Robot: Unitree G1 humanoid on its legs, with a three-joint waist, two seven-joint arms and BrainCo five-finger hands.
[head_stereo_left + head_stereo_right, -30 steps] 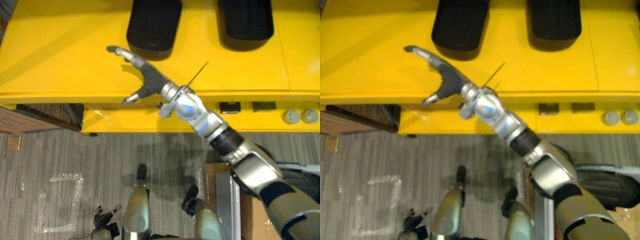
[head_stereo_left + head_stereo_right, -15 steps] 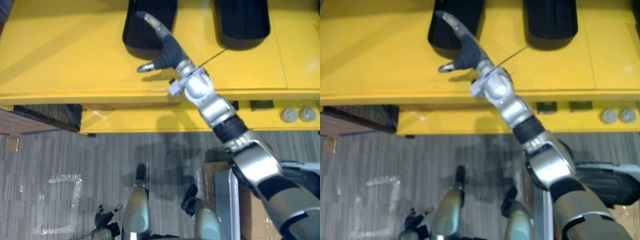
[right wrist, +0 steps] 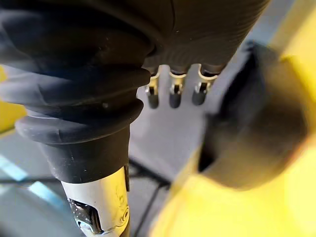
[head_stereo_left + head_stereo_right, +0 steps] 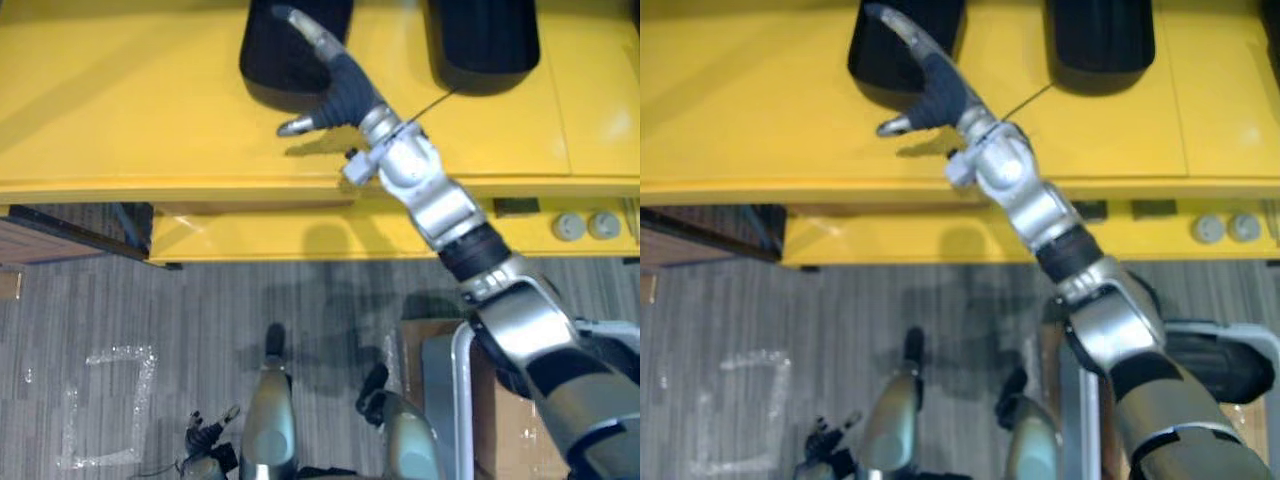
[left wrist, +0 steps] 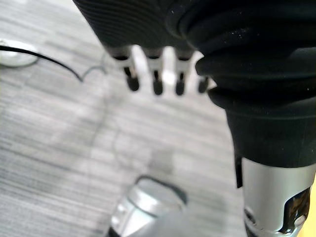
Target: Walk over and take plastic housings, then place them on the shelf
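Note:
Two black plastic housings lie at the far side of the yellow shelf top [image 4: 130, 110]: a left one [image 4: 262, 60] and a right one [image 4: 483, 45]. My right hand [image 4: 340, 90] reaches in over the shelf from the right, open. Its straight fingers [image 4: 902, 30] lie across the near end of the left housing [image 4: 875, 60], and its thumb [image 4: 298, 126] sticks out above the yellow surface. I cannot tell whether it touches. In the right wrist view the fingers [image 3: 173, 96] point past the dark housing [image 3: 256, 113]. My left hand [image 5: 158, 74] hangs relaxed above the grey floor.
A lower yellow ledge [image 4: 250, 235] juts out under the shelf's front edge, with two grey round knobs [image 4: 585, 225] at its right. A white-rimmed bin with cardboard [image 4: 470, 400] stands on the carpet at lower right. Clear tape marks [image 4: 105, 405] lie on the floor at left.
My right hand has swung from the shelf's front edge up and away, so its fingers now lie over the left housing. The camera has shifted slightly.

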